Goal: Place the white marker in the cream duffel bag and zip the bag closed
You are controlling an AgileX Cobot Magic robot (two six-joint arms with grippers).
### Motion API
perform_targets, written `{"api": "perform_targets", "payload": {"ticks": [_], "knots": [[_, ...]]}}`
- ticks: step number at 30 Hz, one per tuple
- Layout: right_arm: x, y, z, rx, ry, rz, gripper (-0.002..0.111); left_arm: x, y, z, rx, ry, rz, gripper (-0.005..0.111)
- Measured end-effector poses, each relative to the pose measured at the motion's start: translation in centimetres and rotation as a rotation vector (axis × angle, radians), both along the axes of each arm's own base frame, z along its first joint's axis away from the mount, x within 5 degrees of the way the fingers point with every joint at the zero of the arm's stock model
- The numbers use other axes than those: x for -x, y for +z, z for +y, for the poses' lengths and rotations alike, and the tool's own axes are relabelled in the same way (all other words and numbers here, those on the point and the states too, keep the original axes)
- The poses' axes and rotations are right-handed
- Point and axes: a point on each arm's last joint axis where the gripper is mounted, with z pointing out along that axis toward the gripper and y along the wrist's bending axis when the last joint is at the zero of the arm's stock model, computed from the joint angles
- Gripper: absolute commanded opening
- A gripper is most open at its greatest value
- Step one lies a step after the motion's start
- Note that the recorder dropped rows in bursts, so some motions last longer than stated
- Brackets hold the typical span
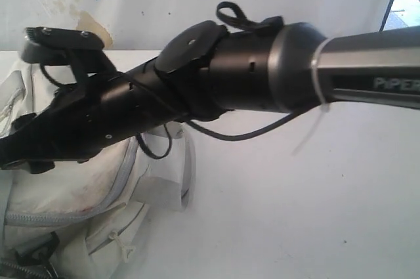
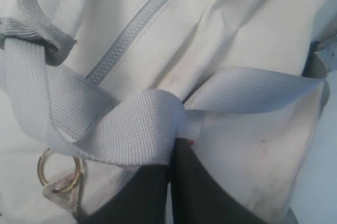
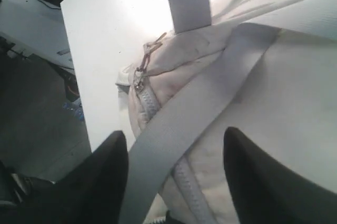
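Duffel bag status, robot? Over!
Left claw shut on grey strap. Right claw open over cream duffel bag. White marker not in sight.

The cream duffel bag [image 1: 72,190] lies slumped on the white tabletop [image 1: 295,213] in the lower left of the exterior frame. It is soft and creased, with faint reddish stains. Its grey zipper [image 2: 131,28] looks closed, and grey webbing straps [image 2: 131,124] cross the fabric, one folded over.
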Motion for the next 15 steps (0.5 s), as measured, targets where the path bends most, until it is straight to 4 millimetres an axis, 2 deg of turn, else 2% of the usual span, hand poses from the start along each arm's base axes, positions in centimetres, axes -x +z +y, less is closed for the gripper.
{"api": "perform_targets", "payload": {"ticks": [7, 15], "knots": [[0.6, -0.1, 4.4, -0.046, 0.109, 0.041, 0.051, -0.2, 0.7, -0.4, 0.050, -0.010, -0.032, 0.000], [0.6, -0.2, 7.7, -0.099, 0.137, 0.024, 0.051, -0.2, 0.7, -0.4, 0.049, -0.021, -0.035, 0.000]]}}
